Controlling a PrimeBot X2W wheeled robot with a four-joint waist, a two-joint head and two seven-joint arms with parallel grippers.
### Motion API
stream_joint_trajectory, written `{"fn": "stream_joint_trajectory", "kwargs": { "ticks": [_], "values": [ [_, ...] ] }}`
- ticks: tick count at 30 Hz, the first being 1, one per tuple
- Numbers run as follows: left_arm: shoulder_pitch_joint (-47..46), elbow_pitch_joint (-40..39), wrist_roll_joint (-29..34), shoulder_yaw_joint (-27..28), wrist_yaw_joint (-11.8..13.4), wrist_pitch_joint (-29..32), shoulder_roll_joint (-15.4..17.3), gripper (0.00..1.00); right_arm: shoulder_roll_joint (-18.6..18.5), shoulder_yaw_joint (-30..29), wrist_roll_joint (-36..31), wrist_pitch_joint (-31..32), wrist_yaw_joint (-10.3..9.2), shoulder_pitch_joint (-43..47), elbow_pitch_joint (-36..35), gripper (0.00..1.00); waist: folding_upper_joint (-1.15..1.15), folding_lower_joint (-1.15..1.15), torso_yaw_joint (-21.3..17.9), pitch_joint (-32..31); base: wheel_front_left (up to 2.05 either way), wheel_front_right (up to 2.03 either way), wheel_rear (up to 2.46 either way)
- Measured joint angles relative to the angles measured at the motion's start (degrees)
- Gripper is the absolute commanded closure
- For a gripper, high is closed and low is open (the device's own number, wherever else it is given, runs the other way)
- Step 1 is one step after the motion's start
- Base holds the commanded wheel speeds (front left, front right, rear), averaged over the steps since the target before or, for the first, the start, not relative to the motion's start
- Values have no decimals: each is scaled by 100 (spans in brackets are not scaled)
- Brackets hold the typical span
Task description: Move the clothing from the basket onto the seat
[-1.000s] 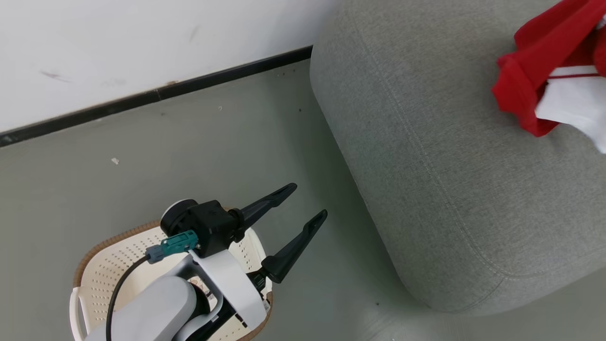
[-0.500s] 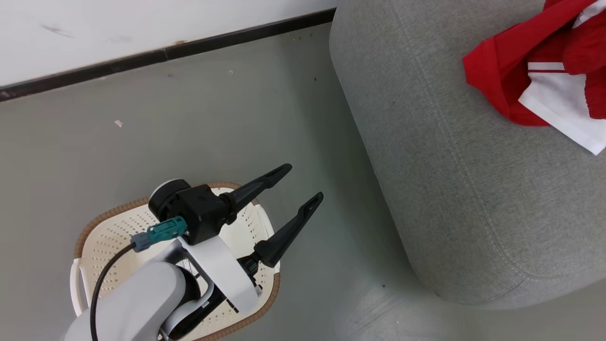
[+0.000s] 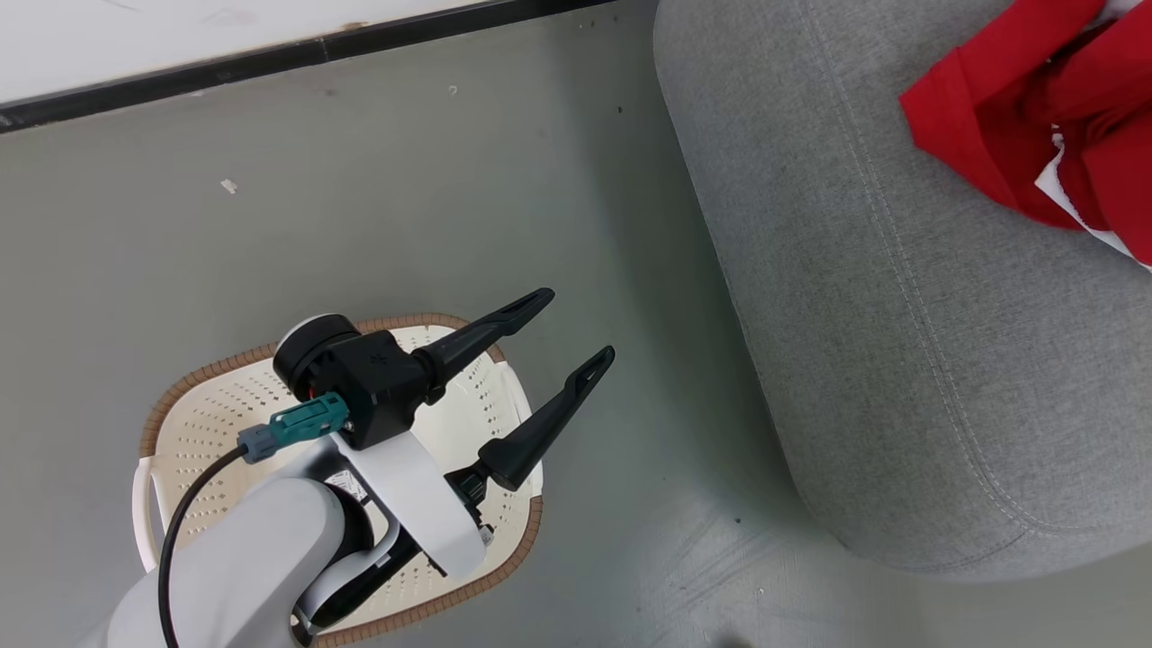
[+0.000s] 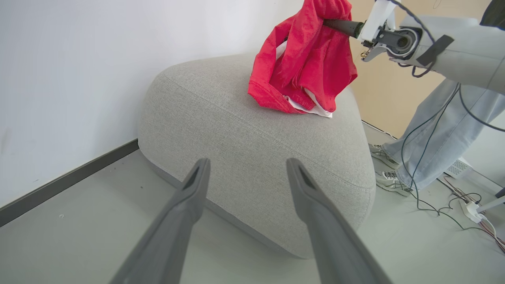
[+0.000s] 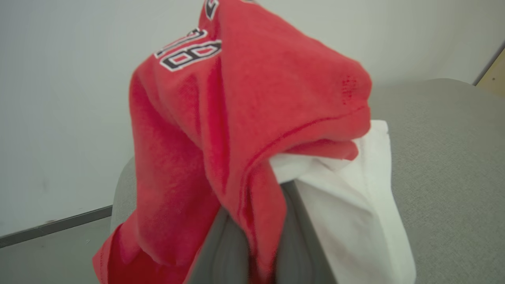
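The red clothing [image 4: 311,63] hangs bunched from my right gripper [image 4: 335,24], which is shut on its top. Its lower edge, with a white panel, touches the top of the grey seat [image 4: 244,130]. In the right wrist view the clothing [image 5: 236,118] drapes over my fingers [image 5: 225,252], black-and-white lettering uppermost. In the head view the clothing [image 3: 990,117] is at the top right over the seat [image 3: 900,360]. My left gripper [image 3: 576,328] stands open and holds nothing, above the right side of the cream basket [image 3: 225,423], fingers pointing toward the seat. My left arm hides part of the basket's inside.
The basket stands on the grey floor [image 3: 405,207] left of the seat, with a white wall and dark skirting [image 3: 270,58] behind. A person's legs in jeans [image 4: 430,134] stand beyond the seat, with cables and a power strip [image 4: 473,207] on the floor there.
The head camera has moved, so the whole picture has shifted. Over the seat the clothing is more bunched, with less of its white panel showing. My left gripper stays open over the basket.
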Motion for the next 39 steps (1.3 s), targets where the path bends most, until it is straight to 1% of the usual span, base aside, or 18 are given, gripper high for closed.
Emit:
{"fn": "stream_joint_trajectory", "kwargs": {
  "ticks": [5, 9, 13, 19, 25, 26, 27, 28, 29, 30, 31, 39],
  "values": [
    [-47, 1, 8, 1, -25, -1, 13, 0, 59, 14, -77, 86, 0, -69, 227, 100, 0, 0, 31, 65, 0, 0, 0],
    [-52, 15, 8, 1, -48, -7, 30, 0, 180, 53, -97, 327, 0, -79, 485, 100, 0, 0, 24, 55, 0, 0, 0],
    [-53, 46, 8, 1, -52, -65, 25, 0, 187, 104, -38, 737, 0, -67, 868, 100, 0, 0, 14, 10, 0, 0, 0],
    [-53, 119, 8, -12, -91, -114, 20, 0, 178, 51, -20, 1007, 0, -67, 1165, 100, 0, 0, -3, -80, 0, 0, 0],
    [-53, 138, -9, -21, -92, -198, -16, 0, 182, 163, -9, 1243, 0, -54, 1348, 100, 0, 0, -13, -177, 0, 0, 0],
    [-53, 145, -11, -21, -93, -210, -16, 0, 181, 164, -9, 1244, 0, -53, 1379, 96, 0, 0, -12, -191, 0, 0, 0],
    [-53, 153, -11, -22, -94, -211, -20, 0, 177, 163, -9, 1263, 0, -53, 1403, 89, 0, 0, -10, -206, 0, 0, 0],
    [-53, 160, -12, -22, -98, -211, -21, 0, 171, 163, -9, 1302, 0, -54, 1418, 67, 0, 0, -8, -221, 0, 0, 0],
    [-53, 170, -12, -22, -99, -219, -20, 0, 167, 163, -9, 1312, 0, -54, 1428, 51, 0, 0, -5, -235, 0, 0, 0],
    [-53, 179, -12, -21, -100, -221, -20, 0, 162, 164, -9, 1315, 0, -54, 1437, 13, 0, 0, -3, -249, 0, 0, 0],
    [-53, 185, -12, -20, -100, -256, -22, 0, 146, 165, -10, 1345, 0, -54, 1454, 0, 0, 0, 0, -264, 0, 0, 0],
    [-52, 245, -60, -16, -142, -370, -65, 0, 98, 162, 49, 1543, 0, -40, 1682, 0, 0, 0, 17, -405, 0, 0, 0]
  ]
}}
